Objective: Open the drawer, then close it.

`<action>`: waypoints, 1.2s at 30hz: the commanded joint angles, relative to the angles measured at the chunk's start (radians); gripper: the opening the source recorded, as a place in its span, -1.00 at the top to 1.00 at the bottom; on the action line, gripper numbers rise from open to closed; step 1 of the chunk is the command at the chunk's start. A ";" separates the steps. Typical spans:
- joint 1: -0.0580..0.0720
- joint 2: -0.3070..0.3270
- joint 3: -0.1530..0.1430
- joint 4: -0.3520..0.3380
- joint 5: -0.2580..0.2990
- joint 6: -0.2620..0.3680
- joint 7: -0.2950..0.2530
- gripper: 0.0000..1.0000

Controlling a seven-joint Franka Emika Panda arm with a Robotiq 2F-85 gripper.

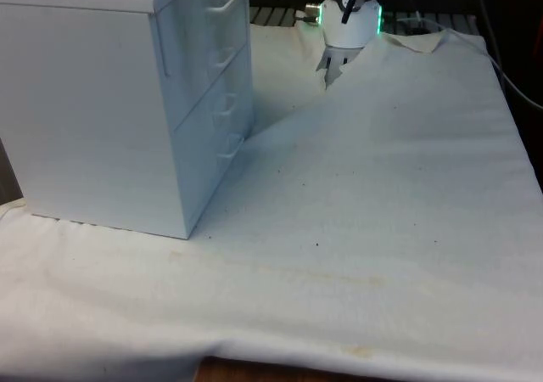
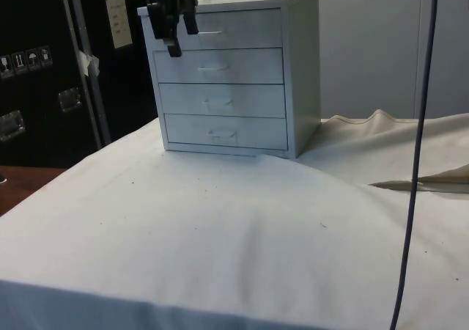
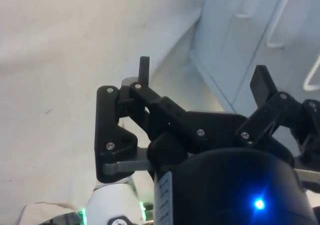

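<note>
- You are working over a white cloth (image 1: 382, 195) that covers the whole table; it lies mostly flat, with ripples and a raised fold along one edge in the side view, and dark cabinets (image 2: 44, 66) stand behind it there.
- Your gripper (image 2: 172, 31) hangs in the air just in front of the white chest of drawers (image 2: 234, 73), level with its top drawer (image 2: 220, 29) and towards that drawer's outer end.
- Its two black fingers (image 3: 144, 71) are spread wide with nothing between them; in the wrist view you see bare cloth and the chest's front through the gap.
- No finger touches the chest: the side view shows the tips just beside the seam between the top drawer and the second one (image 2: 218, 66), but clear of the fronts.
- The top drawer's handle (image 2: 209, 32) sits a little off to the side of your gripper, not between the fingers.
- All four drawers sit flush and closed, stacked one above the other, each with a small white bar handle at its middle.
- In the front view the chest (image 1: 110, 102) turns its plain side panel to the camera, with the handles (image 1: 222, 4) poking out along its right face.
- The chest stands upright on the cloth, beside your gripper.
</note>
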 commanded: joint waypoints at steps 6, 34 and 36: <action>0.005 0.007 -0.003 0.002 -0.063 0.001 0.029 -1.00; 0.001 0.020 -0.012 -0.027 -0.277 0.016 0.132 -1.00; 0.000 0.020 -0.014 -0.032 -0.289 0.019 0.139 -1.00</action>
